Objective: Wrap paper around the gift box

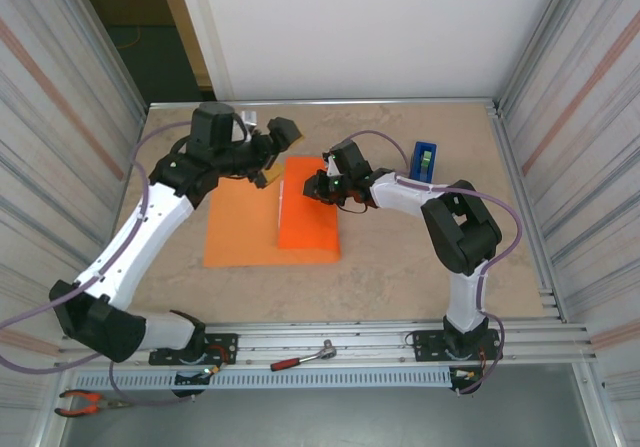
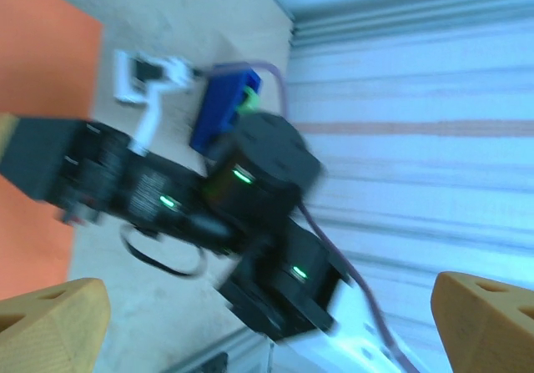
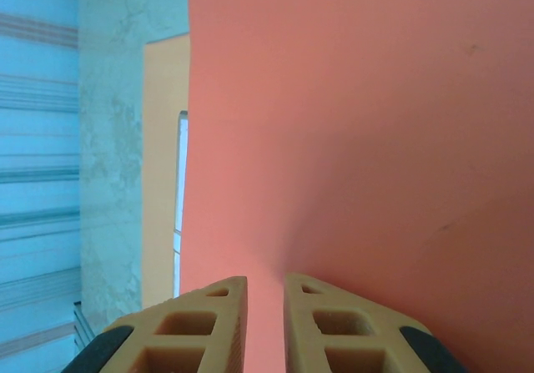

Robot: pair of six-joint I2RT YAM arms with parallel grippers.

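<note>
Though one flap of the paper [image 1: 308, 212] lies folded over, other sides seemingly remain; left gripper [image 2: 267, 327] gapes empty by its far edge, right gripper [image 3: 265, 323] nearly closed at its fold, hold unclear.

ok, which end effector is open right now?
The left end effector: its fingers stand wide apart. The right end effector has its fingers almost together, over the orange paper.
</note>
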